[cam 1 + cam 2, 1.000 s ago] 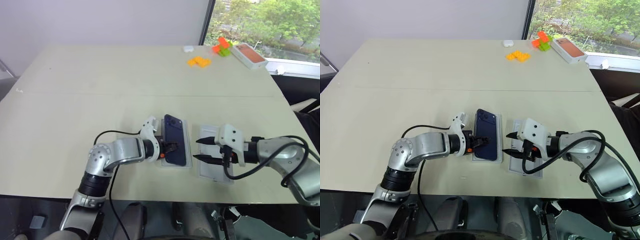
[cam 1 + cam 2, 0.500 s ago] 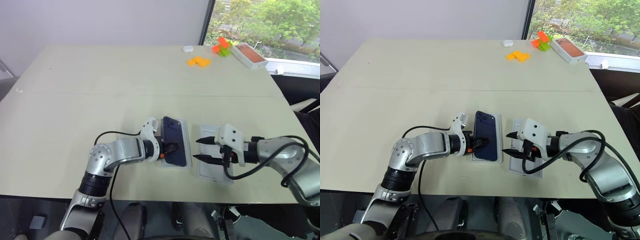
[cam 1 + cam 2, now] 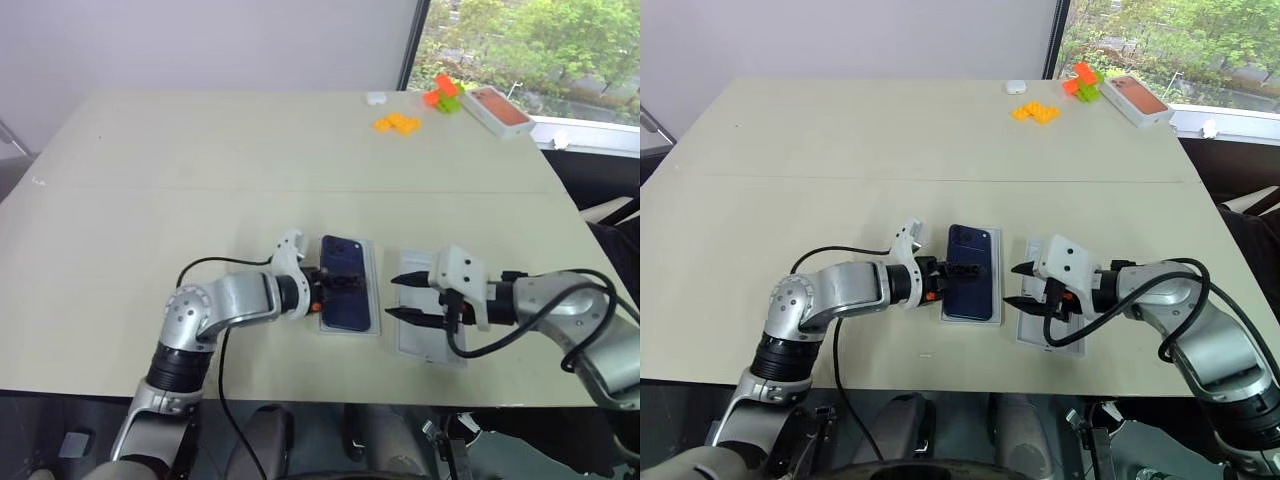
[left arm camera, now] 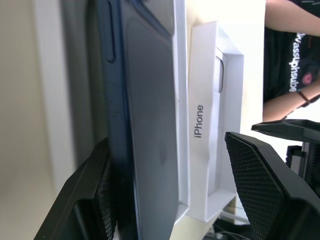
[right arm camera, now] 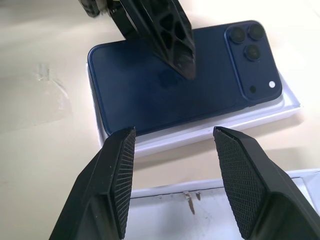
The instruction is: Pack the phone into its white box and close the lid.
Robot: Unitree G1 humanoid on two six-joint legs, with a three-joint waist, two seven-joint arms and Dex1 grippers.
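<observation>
The dark blue phone lies tilted, camera side up, inside the shallow white box near the table's front edge. My left gripper reaches in from the left over the phone's near half and stands open; in the left wrist view one finger lies along the phone's edge and the other stands well off it. Just to the right, the white lid rests on the table, its side reading "iPhone". My right gripper hovers open above the lid, holding nothing.
At the far right corner are orange blocks, an orange and green block pile, a white box with an orange-red picture and a small white object. A person in a black shirt is at the table's right side.
My left gripper has opened and let go of the phone, which now lies straighter but still tilted in the box. The right arm has kept still.
</observation>
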